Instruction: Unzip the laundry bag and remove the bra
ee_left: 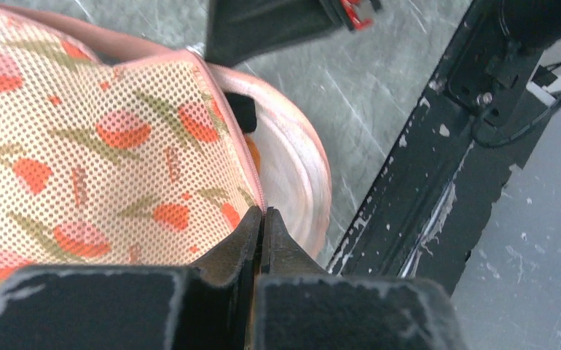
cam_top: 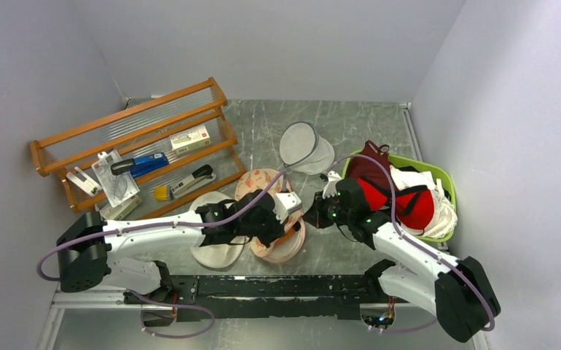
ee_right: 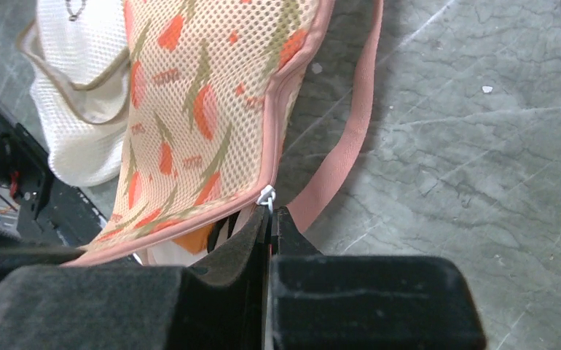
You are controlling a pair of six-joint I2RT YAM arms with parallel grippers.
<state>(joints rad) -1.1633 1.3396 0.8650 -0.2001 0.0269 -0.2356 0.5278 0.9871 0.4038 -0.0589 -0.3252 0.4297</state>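
Currently I am pinching the laundry bag (ee_left: pixel 103 160) on the table (cam_top: pixel 365 124), rim in the left gripper (ee_left: pixel 263 219), zipper pull (ee_right: pixel 267 195) in the right gripper (ee_right: pixel 271 217), the bra (ee_right: pixel 194 239) lying inside between them.

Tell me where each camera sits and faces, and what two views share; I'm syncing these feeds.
Top external: fixed above and behind the arms, looking down on the table; both arms show, left gripper and right gripper meeting at the laundry bag.
Left wrist: on the left arm, looking along its shut fingers at the bag's pink rim.
Right wrist: on the right arm, looking along its shut fingers at the rim and loop handle.
Shared: both wrist views show the printed mesh and the orange bra inside.
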